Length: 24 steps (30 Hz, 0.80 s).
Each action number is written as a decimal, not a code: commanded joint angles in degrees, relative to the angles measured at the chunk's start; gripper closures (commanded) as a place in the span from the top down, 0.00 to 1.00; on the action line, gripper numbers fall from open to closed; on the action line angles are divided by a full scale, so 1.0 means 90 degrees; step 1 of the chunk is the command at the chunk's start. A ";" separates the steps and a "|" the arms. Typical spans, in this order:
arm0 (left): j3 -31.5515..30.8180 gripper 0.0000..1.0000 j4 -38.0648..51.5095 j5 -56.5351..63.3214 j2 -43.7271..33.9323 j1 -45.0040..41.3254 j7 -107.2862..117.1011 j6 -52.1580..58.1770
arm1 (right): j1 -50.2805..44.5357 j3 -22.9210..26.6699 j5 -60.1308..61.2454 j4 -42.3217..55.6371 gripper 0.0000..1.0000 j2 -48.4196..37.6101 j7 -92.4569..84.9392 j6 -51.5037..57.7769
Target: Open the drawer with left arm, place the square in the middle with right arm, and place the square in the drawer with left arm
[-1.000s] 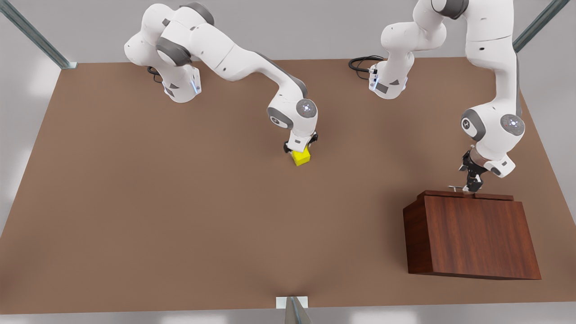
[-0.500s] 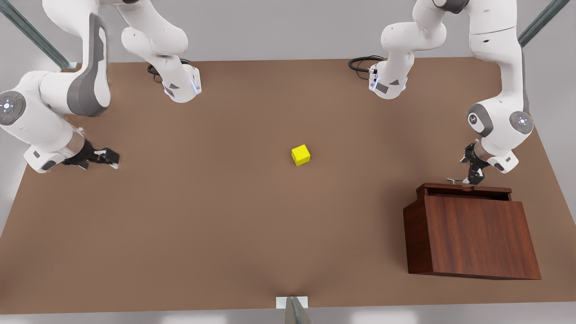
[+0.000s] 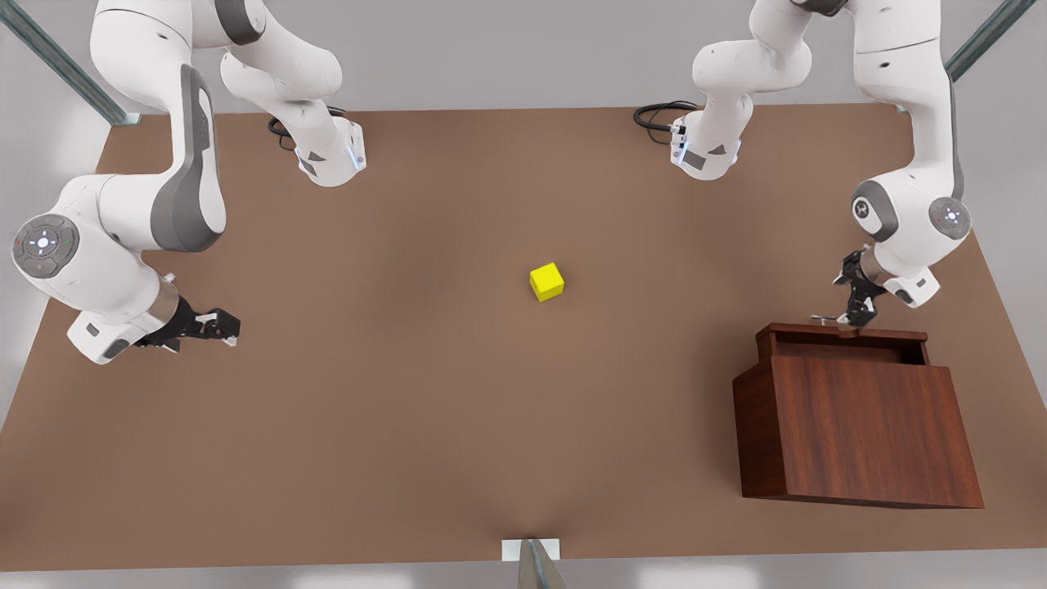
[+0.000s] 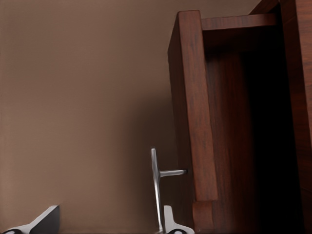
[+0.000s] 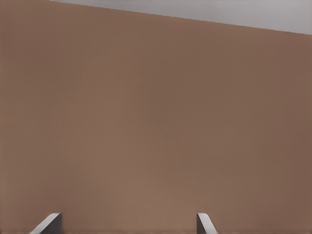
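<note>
drawer point(image 4: 195, 112) pulled open, dark inside; silver handle point(image 4: 155, 187) at lower centre, fingertips point(image 4: 171, 222) beside it, brown tabletop point(image 4: 78, 107) left.

Two glossy white jointed robot arms point(image 3: 131, 204) point(image 3: 900, 123) are fitted with grey joint bands, round button-marked wrist caps, black two-finger grippers point(image 3: 221, 327) point(image 3: 855, 315) tipped pale grey, and black cables coiled at the bases.
</note>
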State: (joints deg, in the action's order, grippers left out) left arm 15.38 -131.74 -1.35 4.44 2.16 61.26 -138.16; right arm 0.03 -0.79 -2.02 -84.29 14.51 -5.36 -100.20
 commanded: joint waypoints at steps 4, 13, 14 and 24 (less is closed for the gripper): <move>0.0001 1.00 -0.0040 0.0014 -0.0102 0.0005 0.0000 0.0214 | -0.0003 0.0000 0.0000 0.0010 1.00 0.0000 0.0000 0.0000; 0.0001 1.00 -0.0128 0.0004 -0.0278 0.0005 0.0029 0.0546 | -0.0003 0.0000 0.0000 0.0000 1.00 0.0000 -0.0010 -0.0010; 0.0001 1.00 -0.0128 0.0004 -0.0298 0.0005 0.0048 0.0595 | -0.0003 0.0000 0.0000 0.0000 1.00 0.0000 0.0000 0.0000; -0.0087 1.00 0.0564 -0.0064 -0.0698 -0.0064 0.0985 0.2302 | 0.0006 0.0000 0.0010 0.0000 1.00 0.0000 -0.0010 0.0000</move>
State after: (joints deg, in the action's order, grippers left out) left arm 13.19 -124.30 -1.60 -1.76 4.01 72.38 -114.25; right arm 0.07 -0.74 -1.93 -84.29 14.51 -5.45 -100.25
